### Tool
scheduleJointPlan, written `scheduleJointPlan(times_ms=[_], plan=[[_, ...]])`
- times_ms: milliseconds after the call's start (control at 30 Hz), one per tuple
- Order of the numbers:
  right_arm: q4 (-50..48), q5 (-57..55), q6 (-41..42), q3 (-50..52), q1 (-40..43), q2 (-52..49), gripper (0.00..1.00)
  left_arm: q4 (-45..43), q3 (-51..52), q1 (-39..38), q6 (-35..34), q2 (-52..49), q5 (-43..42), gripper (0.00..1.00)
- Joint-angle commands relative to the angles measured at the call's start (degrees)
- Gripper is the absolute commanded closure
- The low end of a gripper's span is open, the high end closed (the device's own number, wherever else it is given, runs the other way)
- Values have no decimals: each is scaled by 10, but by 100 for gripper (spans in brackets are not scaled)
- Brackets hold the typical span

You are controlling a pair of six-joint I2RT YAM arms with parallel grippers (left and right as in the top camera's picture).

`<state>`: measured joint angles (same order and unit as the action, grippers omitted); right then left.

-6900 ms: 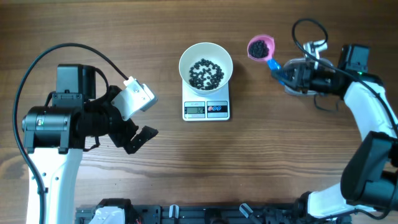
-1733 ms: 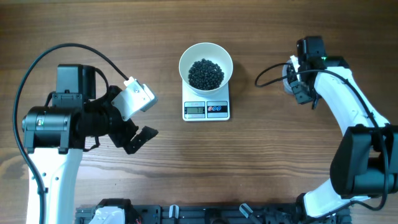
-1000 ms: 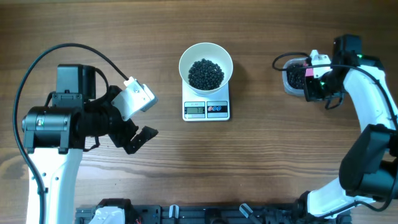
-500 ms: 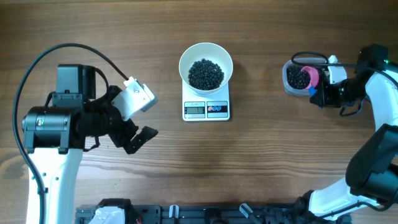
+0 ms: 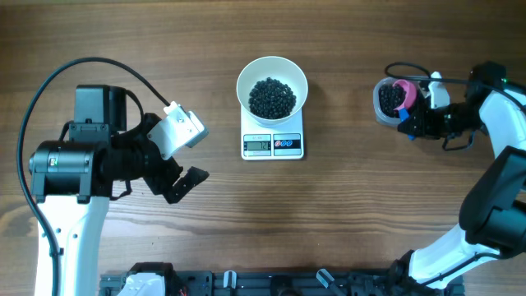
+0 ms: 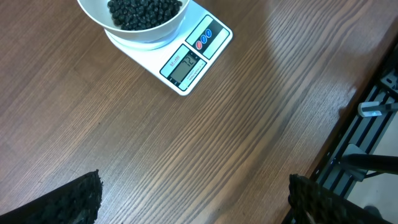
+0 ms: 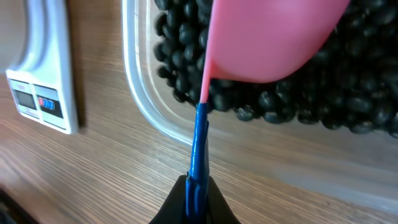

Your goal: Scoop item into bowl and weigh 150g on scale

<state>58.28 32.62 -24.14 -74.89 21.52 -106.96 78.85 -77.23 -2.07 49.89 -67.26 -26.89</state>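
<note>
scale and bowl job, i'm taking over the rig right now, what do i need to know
Left gripper: open, empty, parked left of the small white rectangular scale.
Right gripper: shut on the blue handle of the small pink plastic scoop. The scoop's cup is inside the clear plastic tub, right of the scale, at the tiny black beads.
Round white bowl: sits on the scale, with a heap of beads in it.
Done: some beads are in the bowl.
Left: the grey display reads 72; probably add scoops up to the target weight.
</note>
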Motion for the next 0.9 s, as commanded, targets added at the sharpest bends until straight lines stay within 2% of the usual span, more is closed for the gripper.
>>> scheduleJointPlan(times_ms=[0,333,667,767,867], plan=[[2,68,-11,-7,23,-14,96,-1,-10,5,9,5,-5,0],[26,148,-15,-7,116,-14,96,-1,-10,5,9,5,-5,0],[114,209,-104,-7,160,-14,96,-1,-10,5,9,5,-5,0],[137,220,-109,-7,162,-14,96,-1,-10,5,9,5,-5,0],[170,268,-140,-7,162,-14,96,-1,-10,5,9,5,-5,0]])
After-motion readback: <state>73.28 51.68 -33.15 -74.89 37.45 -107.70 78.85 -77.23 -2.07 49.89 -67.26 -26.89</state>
